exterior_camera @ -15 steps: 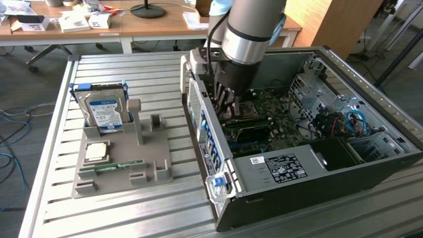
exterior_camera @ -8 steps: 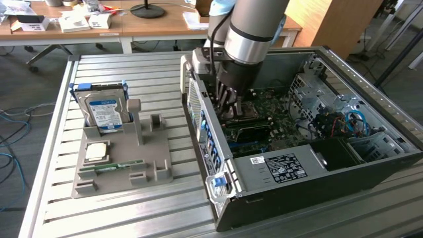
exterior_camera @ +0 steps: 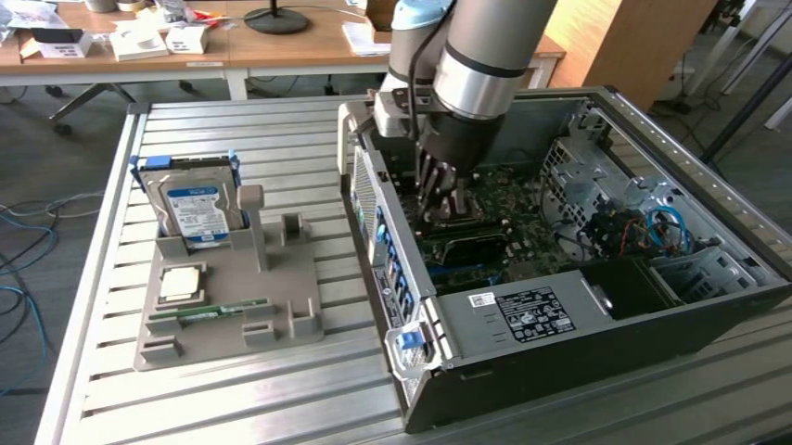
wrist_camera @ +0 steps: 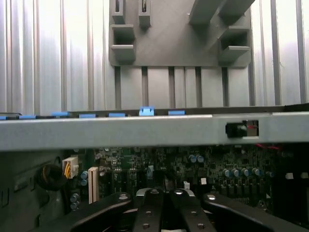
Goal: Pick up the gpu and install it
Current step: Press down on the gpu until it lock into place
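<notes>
Hand down inside the open case

Exterior view: the arm reaches from above into the open computer case (exterior_camera: 693,167), which lies on the slatted metal counter (exterior_camera: 248,130). The hand (exterior_camera: 443,218) sits low over the green motherboard (exterior_camera: 495,199), near the case's wall on the exterior view's left. Beside the case on that side, a grey holder (exterior_camera: 291,278) carries a hard drive (exterior_camera: 198,209) standing upright and a narrow green RAM stick (exterior_camera: 223,309) standing on its long edge.

Wrist view: the hand's black fingers (wrist_camera: 147,210) are drawn tight together. A thin dark edge just past their tips looks like the gpu (wrist_camera: 166,183), standing edge-on over the motherboard; whether the fingers pinch it I cannot tell. Beyond it runs the case's grey wall, then the counter and the grey holder.
</notes>
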`<state>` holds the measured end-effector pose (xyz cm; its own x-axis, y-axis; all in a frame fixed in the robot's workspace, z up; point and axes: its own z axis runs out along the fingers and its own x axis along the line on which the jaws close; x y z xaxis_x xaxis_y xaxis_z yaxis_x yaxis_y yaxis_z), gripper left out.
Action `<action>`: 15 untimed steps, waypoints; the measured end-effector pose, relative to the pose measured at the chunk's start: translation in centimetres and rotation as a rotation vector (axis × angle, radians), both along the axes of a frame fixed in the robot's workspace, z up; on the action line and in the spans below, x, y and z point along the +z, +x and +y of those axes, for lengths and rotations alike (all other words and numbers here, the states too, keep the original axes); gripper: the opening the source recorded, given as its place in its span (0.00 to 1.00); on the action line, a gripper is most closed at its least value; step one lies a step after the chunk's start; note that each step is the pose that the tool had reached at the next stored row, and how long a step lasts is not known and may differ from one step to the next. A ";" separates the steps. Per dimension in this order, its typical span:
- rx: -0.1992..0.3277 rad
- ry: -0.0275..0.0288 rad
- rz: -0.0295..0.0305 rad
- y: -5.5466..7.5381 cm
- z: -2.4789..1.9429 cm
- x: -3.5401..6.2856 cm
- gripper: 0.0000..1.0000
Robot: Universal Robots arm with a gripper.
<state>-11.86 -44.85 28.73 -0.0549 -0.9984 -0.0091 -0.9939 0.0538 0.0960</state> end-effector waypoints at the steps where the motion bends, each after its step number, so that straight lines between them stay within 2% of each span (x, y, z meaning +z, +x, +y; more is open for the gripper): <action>1: 0.000 0.0000 0.0001 0.2 0.00 0.00 0.11; 15: 0.003 0.0020 0.0016 3.2 0.00 0.00 0.11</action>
